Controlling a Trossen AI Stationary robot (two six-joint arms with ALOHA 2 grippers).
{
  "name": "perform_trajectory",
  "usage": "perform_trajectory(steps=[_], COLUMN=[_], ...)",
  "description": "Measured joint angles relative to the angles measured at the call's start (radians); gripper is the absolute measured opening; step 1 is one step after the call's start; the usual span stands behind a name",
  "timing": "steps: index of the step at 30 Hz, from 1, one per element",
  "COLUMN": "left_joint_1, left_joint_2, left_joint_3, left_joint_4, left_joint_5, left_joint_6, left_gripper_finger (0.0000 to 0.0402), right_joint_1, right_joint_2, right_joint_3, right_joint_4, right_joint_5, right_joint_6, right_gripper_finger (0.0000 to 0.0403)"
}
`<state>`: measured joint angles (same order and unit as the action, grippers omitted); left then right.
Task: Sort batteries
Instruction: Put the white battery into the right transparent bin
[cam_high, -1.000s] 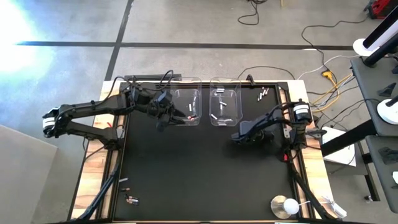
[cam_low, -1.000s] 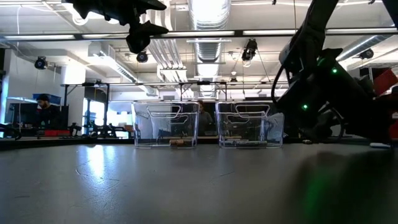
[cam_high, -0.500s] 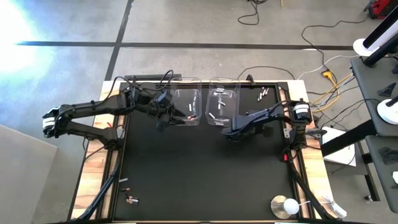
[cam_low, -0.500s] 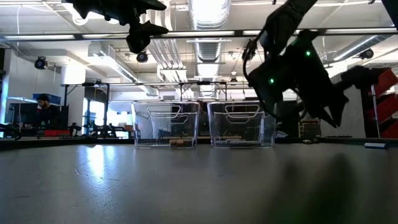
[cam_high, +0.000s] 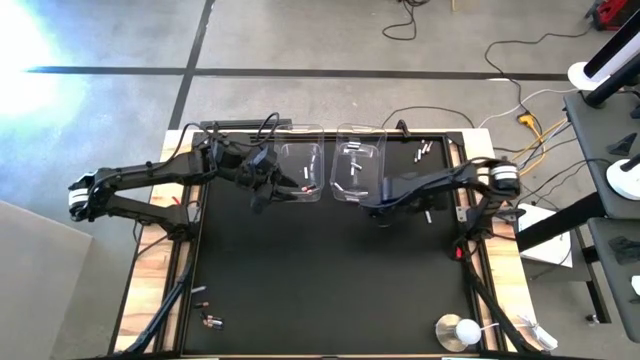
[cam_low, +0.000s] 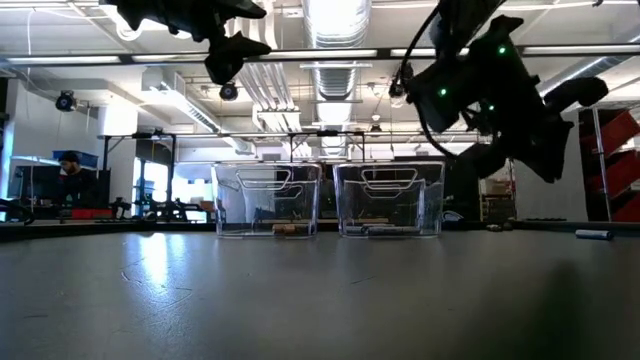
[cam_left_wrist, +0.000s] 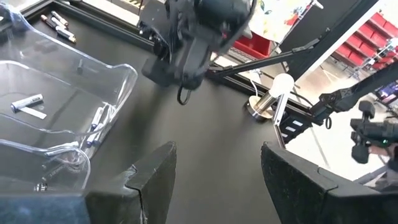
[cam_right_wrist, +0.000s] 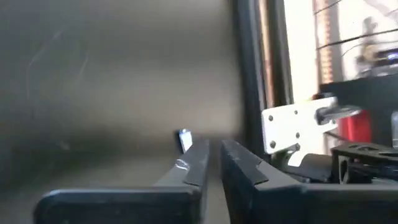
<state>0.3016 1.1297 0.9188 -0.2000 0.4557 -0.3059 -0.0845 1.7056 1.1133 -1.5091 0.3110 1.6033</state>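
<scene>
Two clear bins stand side by side at the table's far edge. The left bin holds a dark reddish-copper battery. The right bin holds silver-white batteries. Loose batteries lie at the far right corner and near the near left corner. My left gripper hangs open, high beside the left bin's left wall. My right gripper hovers off the table by the right bin's near right corner. Its fingers are almost together, with nothing visible between them.
A round white-and-metal disc sits at the near right corner. One battery lies on the black mat to the right of the bins. Rails of the table frame run along both sides. The mat's middle and near part are bare.
My right gripper has risen from the mat's right part and swung toward the table's left, up to the right bin. The right bin has slid a little left, closer to the left bin.
</scene>
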Motion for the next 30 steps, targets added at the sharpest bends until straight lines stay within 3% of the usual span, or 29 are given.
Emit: perform_trajectory(steps=[5,9,12,22,30], left_joint_1=[0.000,0.000,0.000,0.000,0.000], left_joint_2=[0.000,0.000,0.000,0.008,0.007], left_joint_3=[0.000,0.000,0.000,0.000,0.000], left_joint_4=[-0.011,-0.020,-0.029,-0.028,-0.050], left_joint_5=[0.000,0.000,0.000,-0.001,-0.001], left_joint_6=[0.046,0.078,0.093,0.126,0.124], left_gripper_finger=[0.0213,0.0213,0.0213,0.0213,0.0213], right_joint_1=[-0.035,-0.043,-0.047,-0.083,-0.127], right_joint_2=[-0.167,-0.284,-0.340,-0.406,-0.367], right_joint_3=[-0.129,-0.250,-0.323,-0.446,-0.548], right_joint_4=[0.245,0.438,0.452,0.454,0.602], right_joint_5=[-0.136,-0.162,-0.165,-0.183,-0.193], right_joint_6=[-0.128,-0.191,-0.181,-0.113,-0.120], right_gripper_finger=[0.0104,0.0154,0.0168,0.0133,0.0098])
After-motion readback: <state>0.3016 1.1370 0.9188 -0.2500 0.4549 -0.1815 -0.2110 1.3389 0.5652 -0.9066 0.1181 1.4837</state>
